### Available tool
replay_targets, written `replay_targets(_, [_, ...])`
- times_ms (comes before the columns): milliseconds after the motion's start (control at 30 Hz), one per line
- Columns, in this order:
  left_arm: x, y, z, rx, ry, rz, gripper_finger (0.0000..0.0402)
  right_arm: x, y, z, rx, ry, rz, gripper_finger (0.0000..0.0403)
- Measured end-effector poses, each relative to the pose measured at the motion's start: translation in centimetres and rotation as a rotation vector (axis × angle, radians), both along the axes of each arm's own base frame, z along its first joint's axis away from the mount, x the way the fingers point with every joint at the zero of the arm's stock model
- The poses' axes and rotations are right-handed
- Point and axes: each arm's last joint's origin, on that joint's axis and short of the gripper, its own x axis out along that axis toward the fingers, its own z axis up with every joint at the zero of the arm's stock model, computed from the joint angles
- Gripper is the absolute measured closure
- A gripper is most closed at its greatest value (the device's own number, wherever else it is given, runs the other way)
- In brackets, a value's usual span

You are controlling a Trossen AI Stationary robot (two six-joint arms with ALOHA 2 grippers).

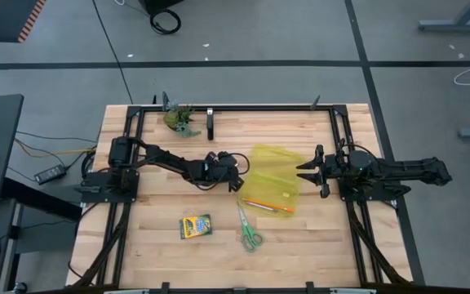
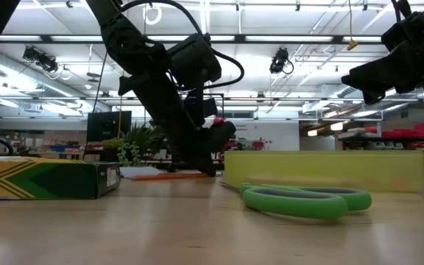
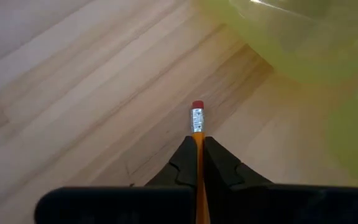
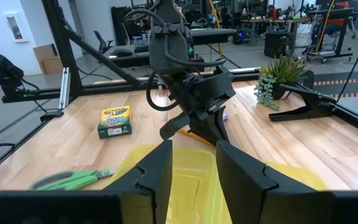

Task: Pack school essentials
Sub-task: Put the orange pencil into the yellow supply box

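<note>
- Down at the table, the left gripper [image 1: 237, 181] sits just beside the translucent yellow pouch [image 1: 274, 173], its fingers [image 3: 225, 171] pinching an orange pencil [image 3: 197, 134] whose red eraser sticks out past the tips.
- The right gripper [image 1: 307, 171] hovers over the pouch's opposite edge, fingers [image 4: 241, 168] spread apart, holding nothing.
- A second orange pencil [image 1: 269, 207] lies across the pouch's near end.
- Green-handled scissors [image 1: 249, 231] lie just beyond that end, the crayon box [image 1: 195, 226] farther off beside them.
- A leafy green potted plant stands well apart from the pouch, by the black frame.
</note>
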Motion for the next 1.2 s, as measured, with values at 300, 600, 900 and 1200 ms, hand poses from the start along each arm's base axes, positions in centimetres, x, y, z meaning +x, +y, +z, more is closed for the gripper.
replay_targets(300, [0.7,-0.1,2.9,0.066,-0.030,-0.083,0.0401,0.0,0.0,0.0,0.000,0.000,0.000,0.0272])
replay_targets(600, [0.4,0.3,4.2,0.063,-0.047,-0.093,0.0390,0.0,0.0,0.0,0.000,0.000,0.000,0.0272])
replay_targets(900, [0.6,1.9,3.2,0.024,-0.035,-0.084,0.0333,0.0,0.0,0.0,0.000,0.001,0.000,0.0272])
replay_targets(1200, [0.6,2.7,2.3,-0.002,-0.011,-0.123,0.0298,0.0,0.0,0.0,0.000,0.001,0.000,0.0272])
